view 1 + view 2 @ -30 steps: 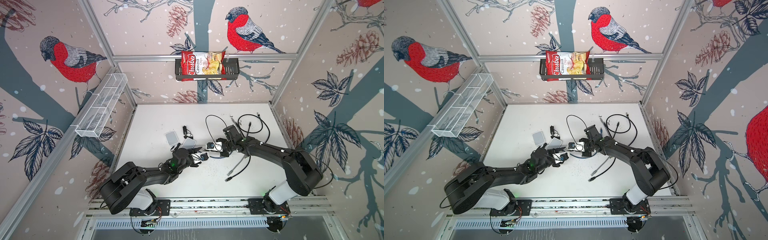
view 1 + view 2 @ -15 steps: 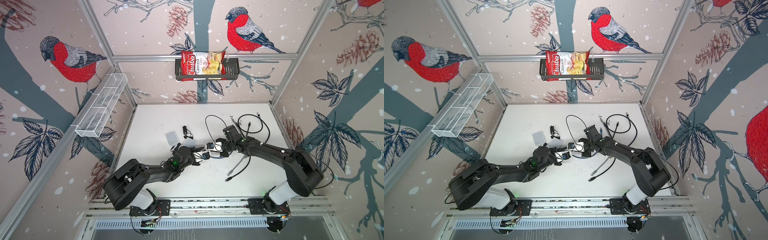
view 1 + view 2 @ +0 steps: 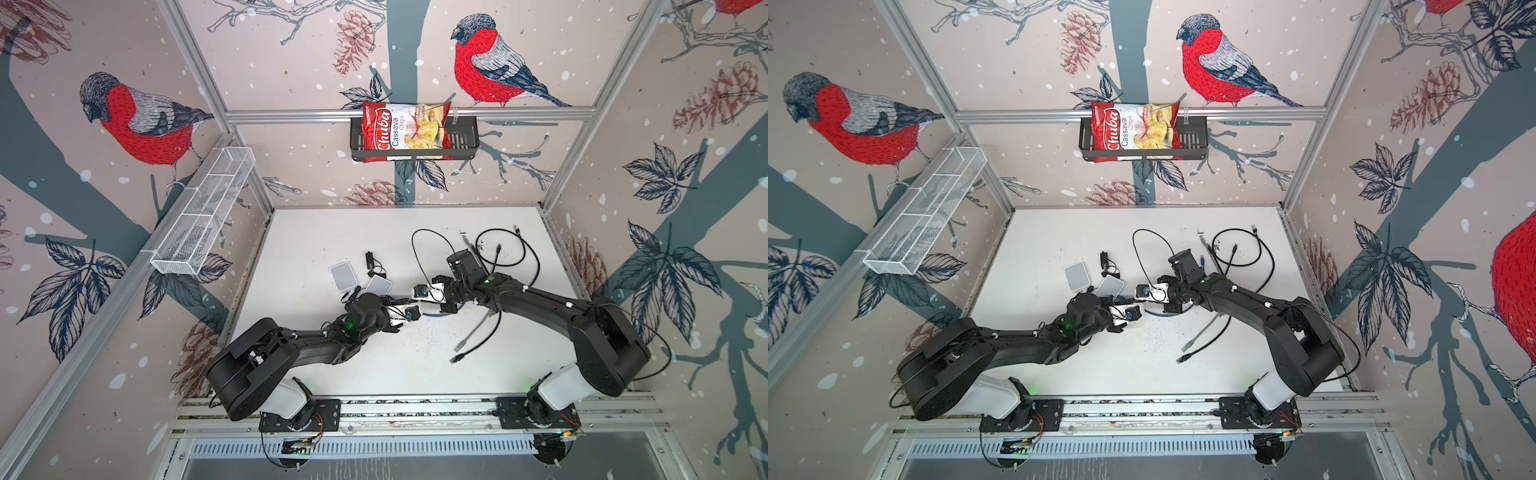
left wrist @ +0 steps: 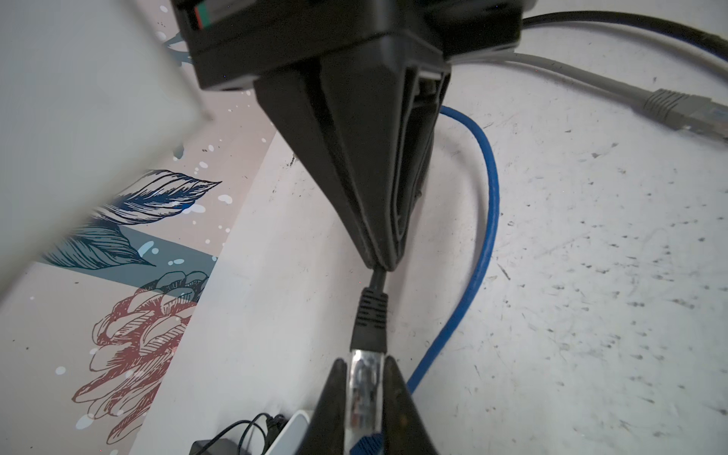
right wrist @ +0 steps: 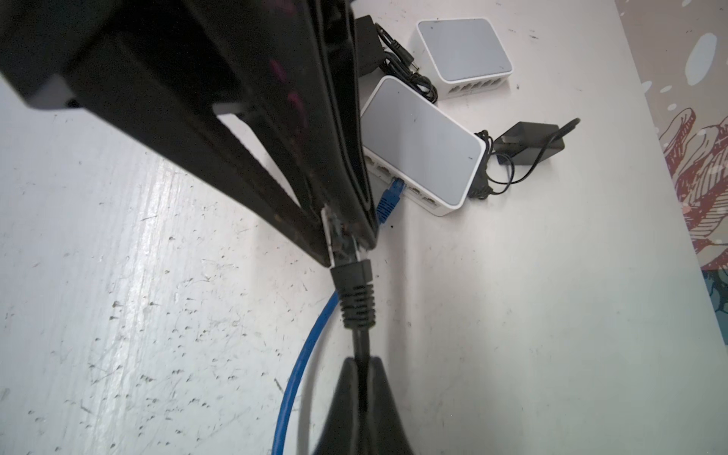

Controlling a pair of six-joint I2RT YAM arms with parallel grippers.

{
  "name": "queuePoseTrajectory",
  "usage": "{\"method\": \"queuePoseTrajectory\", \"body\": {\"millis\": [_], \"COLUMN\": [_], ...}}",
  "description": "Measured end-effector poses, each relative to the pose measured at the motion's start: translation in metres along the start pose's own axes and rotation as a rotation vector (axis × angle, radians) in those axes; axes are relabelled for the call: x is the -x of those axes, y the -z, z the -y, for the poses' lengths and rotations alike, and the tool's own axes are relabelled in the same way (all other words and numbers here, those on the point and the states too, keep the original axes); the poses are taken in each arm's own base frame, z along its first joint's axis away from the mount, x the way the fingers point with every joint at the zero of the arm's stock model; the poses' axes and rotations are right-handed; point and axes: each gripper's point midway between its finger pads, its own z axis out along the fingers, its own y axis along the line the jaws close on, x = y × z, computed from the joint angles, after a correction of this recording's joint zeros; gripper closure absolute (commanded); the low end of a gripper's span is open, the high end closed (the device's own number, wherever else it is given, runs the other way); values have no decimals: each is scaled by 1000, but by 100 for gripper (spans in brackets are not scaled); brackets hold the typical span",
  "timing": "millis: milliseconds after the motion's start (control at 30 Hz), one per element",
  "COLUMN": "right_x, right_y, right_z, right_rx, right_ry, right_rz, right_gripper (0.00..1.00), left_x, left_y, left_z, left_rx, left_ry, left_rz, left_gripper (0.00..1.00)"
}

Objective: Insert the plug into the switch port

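Hands meet mid-desk over the black cable. Left hand [image 4: 364, 398] is clamped on the clear RJ45 plug [image 4: 365, 378], its black strain boot [image 4: 370, 319] sticking out toward the right hand [image 4: 380, 264], which is closed tight on the black cable [image 5: 360, 346] just behind the boot. Plug sits above the white desk [image 3: 332, 237], near but apart from the white network switch [image 5: 421, 145]. Blue cable [image 5: 388, 201] already sits in one switch port. Second switch [image 5: 463, 51] lies beyond, power adapter [image 5: 530, 143] beside. Which port the plug faces is hard to tell.
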Motion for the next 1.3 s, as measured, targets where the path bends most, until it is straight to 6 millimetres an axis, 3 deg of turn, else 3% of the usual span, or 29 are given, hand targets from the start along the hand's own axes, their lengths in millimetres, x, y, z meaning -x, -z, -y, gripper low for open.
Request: {"method": "queuePoseTrajectory", "body": {"millis": [333,633,1167,1300], "right_x": [4,16,20,20], "right_y": [-7,-4,-5,-6], "right_z": [-10,-9,-13,-14], "right_rx": [-23,-83,-92,-92], "right_ry": [44,74,59,56], "right_rz": [29,79,58,55], "right_gripper": [80,80,80,84], "left_x": [1,9,8,8], "left_y": [3,7,7,7], "left_z": [3,3,7,7], "left_rx": [-18,-33,-52,-54], "left_ry": [-6,-27,-40,-43], "left_rz": [0,31,27,25], "left_gripper": [86,86,85,85]}}
